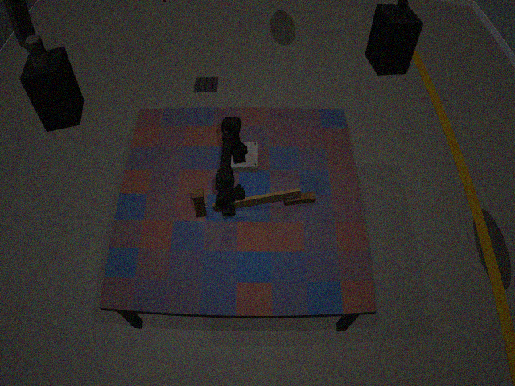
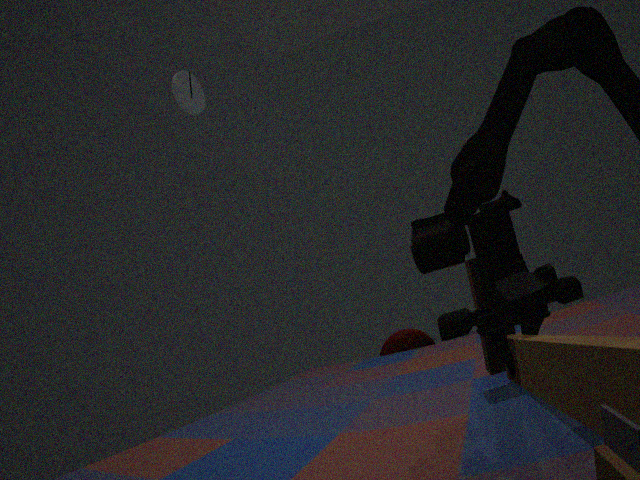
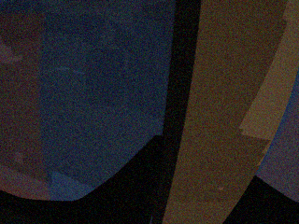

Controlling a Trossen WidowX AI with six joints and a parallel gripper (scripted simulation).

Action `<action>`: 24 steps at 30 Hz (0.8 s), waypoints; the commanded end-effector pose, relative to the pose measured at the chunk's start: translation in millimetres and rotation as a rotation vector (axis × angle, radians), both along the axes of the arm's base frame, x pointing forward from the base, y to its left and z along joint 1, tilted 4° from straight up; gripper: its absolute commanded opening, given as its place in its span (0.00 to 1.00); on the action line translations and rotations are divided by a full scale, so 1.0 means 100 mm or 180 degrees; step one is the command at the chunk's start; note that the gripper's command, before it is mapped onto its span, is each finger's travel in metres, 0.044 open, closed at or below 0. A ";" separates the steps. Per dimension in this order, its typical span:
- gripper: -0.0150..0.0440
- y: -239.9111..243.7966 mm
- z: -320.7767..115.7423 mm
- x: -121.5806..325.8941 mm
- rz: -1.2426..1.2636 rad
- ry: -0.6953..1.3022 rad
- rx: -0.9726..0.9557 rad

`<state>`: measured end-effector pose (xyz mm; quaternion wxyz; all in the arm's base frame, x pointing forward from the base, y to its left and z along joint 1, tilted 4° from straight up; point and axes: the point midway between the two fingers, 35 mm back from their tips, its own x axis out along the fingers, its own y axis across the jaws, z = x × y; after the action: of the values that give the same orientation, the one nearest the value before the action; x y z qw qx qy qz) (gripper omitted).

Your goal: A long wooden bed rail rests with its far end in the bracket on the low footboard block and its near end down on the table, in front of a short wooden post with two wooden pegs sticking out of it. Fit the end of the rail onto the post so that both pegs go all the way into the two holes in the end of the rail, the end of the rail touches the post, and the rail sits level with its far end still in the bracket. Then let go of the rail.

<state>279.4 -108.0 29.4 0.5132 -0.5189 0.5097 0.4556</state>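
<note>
Closed on the long wooden rail [image 1: 268,198] [image 2: 576,366] [image 3: 224,93], the tool [image 1: 228,211] [image 2: 500,364] [image 3: 179,145] grips it close to its near end. From the top view, this end comes out a little past the tool, on the side of the wooden post [image 1: 199,205]. Between rail end and post there is a gap, so the two are apart. The pegs and the holes are too dark and small to make out. The far end of the rail is at the low footboard block [image 1: 306,199] [image 2: 612,462]; a thin grey bracket piece [image 2: 617,421] shows beside the rail in the exterior view. Whether the far end sits fully in it, I cannot tell. All these wooden parts are on the table [image 1: 253,265] [image 2: 289,413], which has blue and reddish squares. The arm [image 1: 225,166] [image 2: 496,108] reaches over from beside a white plate [image 1: 252,157].
</note>
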 end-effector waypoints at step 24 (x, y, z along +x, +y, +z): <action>0.25 0.01 0.16 0.03 0.0012 -0.0010 -0.0008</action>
<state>278.9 -107.2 39.4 0.5090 -0.5179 0.5126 0.4582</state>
